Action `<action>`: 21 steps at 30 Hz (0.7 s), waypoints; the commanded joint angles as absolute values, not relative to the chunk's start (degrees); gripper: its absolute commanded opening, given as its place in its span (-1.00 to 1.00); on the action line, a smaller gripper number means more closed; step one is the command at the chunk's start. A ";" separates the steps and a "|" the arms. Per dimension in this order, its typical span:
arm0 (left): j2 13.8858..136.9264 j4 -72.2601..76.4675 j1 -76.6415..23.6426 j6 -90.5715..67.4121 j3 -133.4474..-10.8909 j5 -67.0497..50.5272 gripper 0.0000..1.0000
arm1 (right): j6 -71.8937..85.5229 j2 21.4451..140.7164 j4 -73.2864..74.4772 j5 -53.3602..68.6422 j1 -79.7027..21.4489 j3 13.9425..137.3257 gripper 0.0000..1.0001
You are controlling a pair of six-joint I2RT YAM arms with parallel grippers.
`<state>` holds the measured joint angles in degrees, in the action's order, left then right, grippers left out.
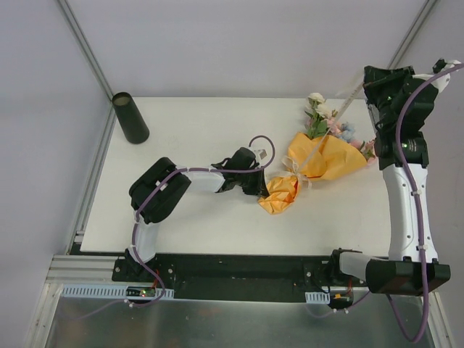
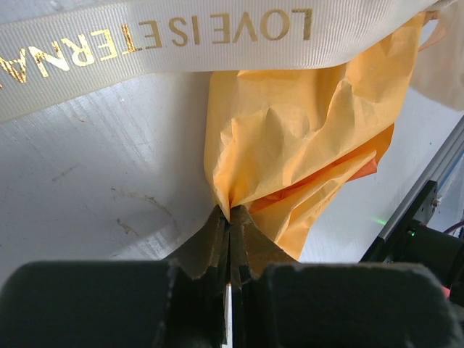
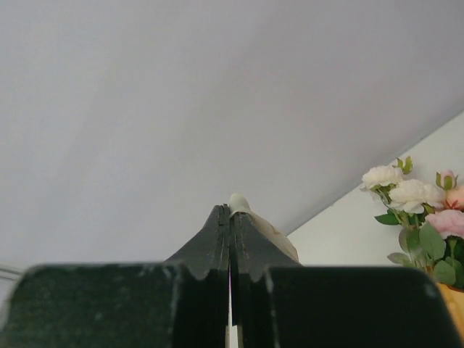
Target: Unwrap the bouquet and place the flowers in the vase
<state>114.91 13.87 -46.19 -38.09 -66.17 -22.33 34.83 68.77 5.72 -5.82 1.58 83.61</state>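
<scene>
From above: a white table [image 1: 196, 217] between pale grey walls [image 1: 217, 43]. The black vase [image 1: 130, 117] stands far left; the bouquet [image 1: 326, 156] lies right.

Left wrist: my left gripper [image 2: 229, 225] is clenched on the bouquet's orange paper [image 2: 304, 145].

Right wrist: my right gripper [image 3: 230, 217] pinches the cream ribbon [image 3: 239, 204], with the flowers [image 3: 413, 196] to the right.

flower stems hidden inside orange paper [image 1: 330, 158], ribbon [image 2: 181, 36] lettering cut off at left edge
</scene>
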 commanded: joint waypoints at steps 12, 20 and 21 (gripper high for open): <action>115.58 14.06 -47.28 -39.02 -64.07 -18.02 -1.00 | 28.66 77.42 -3.36 -0.62 2.64 104.48 -1.00; 116.28 14.15 -47.37 -39.02 -64.07 -16.96 -1.00 | 29.70 79.89 1.13 -1.50 2.72 110.12 -1.00; 116.45 14.06 -47.29 -39.20 -64.07 -16.88 -1.00 | 29.71 80.07 1.40 -1.58 2.72 111.08 -1.00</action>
<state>114.91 15.66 -46.59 -39.53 -65.34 -20.53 29.89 79.35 2.22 -2.17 2.17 106.13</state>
